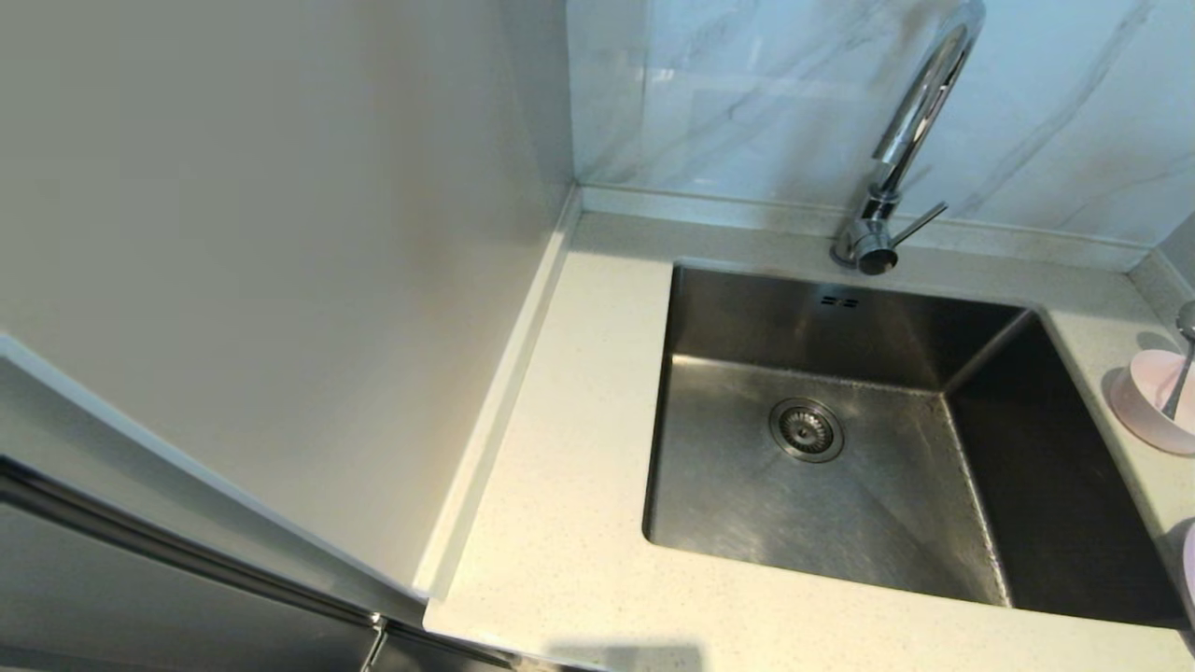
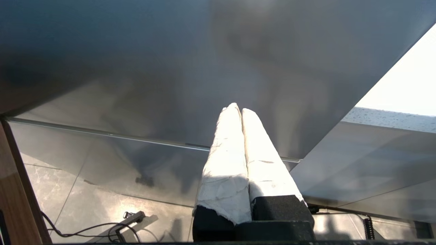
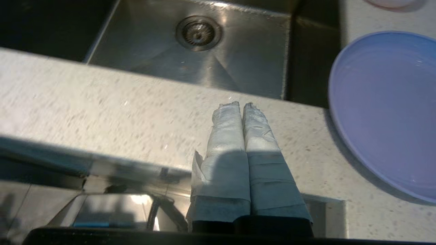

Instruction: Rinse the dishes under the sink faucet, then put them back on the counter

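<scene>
Head view: square brushed stainless-steel sink (image 1: 747,523) set in the cream speckled stone counter (image 1: 569,523); tall chrome gooseneck faucet (image 1: 910,121) behind its back edge. A pale pink round bowl (image 1: 1144,397) sits on the counter right of the basin, with a thin metal utensil (image 1: 1181,369) in it, perhaps a spoon. Neither arm shows.

Left wrist view: left gripper (image 2: 237,109), white-wrapped fingers pressed together, holding nothing, below a grey panel (image 2: 170,68) over tiled floor (image 2: 102,204).

Right wrist view: right gripper (image 3: 238,104), fingers closed and empty, over the counter's front strip. A lilac round flat plate (image 3: 385,112) lies near, right of the sink, apart from the fingertips.
</scene>
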Robot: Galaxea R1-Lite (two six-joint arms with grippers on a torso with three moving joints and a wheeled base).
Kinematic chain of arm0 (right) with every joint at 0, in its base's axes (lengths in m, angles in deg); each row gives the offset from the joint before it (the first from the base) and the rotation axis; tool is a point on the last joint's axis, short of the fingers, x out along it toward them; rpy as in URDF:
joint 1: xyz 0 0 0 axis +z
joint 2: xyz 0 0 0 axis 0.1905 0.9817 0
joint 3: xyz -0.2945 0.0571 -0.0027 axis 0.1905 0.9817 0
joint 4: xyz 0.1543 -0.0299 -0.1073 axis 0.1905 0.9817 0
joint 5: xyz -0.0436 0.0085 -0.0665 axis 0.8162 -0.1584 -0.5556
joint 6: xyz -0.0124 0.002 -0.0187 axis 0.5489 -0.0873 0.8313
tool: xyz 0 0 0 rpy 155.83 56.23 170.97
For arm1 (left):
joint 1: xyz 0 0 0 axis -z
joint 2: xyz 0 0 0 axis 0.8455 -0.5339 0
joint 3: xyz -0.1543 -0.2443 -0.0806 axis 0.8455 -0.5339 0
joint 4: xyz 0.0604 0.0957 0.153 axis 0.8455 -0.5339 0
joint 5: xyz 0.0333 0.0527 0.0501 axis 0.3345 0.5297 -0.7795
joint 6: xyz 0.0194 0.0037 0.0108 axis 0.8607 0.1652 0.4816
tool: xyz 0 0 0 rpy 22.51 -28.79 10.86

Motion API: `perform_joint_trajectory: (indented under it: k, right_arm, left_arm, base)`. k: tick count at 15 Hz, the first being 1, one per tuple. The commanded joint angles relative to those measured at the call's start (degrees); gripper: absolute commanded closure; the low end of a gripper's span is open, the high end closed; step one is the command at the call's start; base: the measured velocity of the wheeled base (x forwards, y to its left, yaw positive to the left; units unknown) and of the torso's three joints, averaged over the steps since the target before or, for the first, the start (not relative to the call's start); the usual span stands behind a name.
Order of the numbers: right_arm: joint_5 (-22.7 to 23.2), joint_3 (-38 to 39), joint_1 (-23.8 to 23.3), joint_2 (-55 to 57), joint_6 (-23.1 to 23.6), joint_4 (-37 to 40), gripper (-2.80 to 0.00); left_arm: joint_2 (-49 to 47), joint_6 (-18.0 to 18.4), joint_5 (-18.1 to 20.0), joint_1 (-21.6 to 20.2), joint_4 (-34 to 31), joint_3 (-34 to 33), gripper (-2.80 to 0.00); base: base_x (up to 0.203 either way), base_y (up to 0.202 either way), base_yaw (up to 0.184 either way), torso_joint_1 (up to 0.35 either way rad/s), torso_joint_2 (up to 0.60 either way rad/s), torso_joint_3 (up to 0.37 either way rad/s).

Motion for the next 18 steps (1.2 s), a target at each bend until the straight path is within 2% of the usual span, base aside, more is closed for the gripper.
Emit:
perform_joint_trajectory:
  k: [1, 18]
  right_arm:
    - [2.24, 0.18, 0.60, -6.50, 1.07, 5.15, 0.00]
    - [2.67, 0.28, 0.69, -8.70, 0.68, 5.34, 0.00]
  left_arm:
    - [0.00, 0.00, -0.02, -0.02, 0.00, 0.00, 0.00]
    - [0.00, 0.00, -0.02, -0.02, 0.00, 0.00, 0.00]
  base:
    - [0.000, 0.000, 0.000, 0.000, 0.00, 0.000]
    - [0.000, 0.000, 0.000, 0.000, 0.00, 0.000]
